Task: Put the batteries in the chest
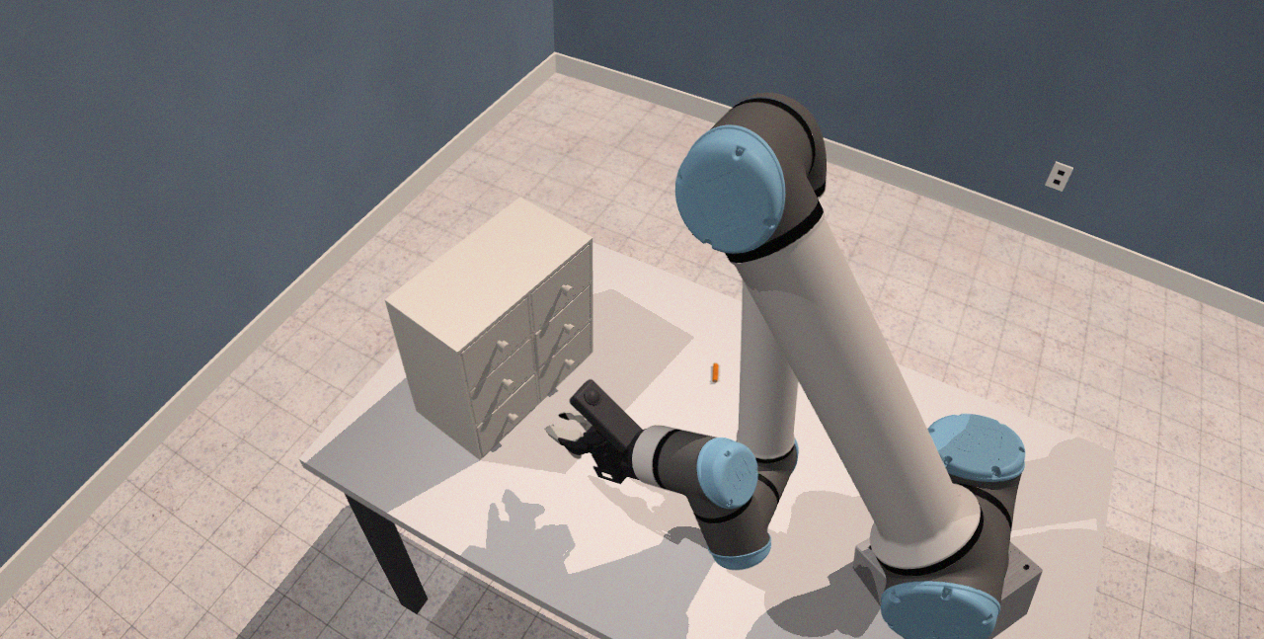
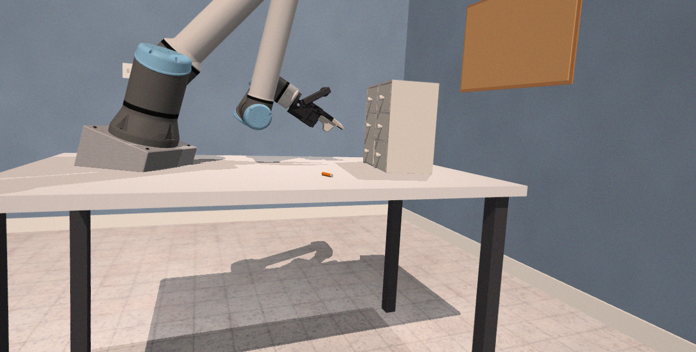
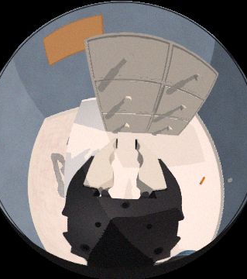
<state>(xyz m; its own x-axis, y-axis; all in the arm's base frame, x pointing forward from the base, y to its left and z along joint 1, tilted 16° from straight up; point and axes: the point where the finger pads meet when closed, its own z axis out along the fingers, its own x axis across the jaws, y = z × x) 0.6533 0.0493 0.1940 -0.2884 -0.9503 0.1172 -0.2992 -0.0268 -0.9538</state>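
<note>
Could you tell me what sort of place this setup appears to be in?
Probably a bare robot test room: one arm bolted to a white table facing a small chest of drawers, with blue walls, a tiled floor and a cork board.

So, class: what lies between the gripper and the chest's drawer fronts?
Nothing: the exterior view shows only open air between the gripper and the chest. The orange battery lies lower, on the table.

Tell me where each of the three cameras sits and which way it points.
Top: high up, angled down on the white table; whole arm visible.
Exterior: beside the table at about its height, side-on to the beige six-drawer chest; base and arm visible.
Wrist: behind the gripper, facing the drawer fronts; only the narrowly set fingers show.
All three show the chest and the small orange battery.
</note>
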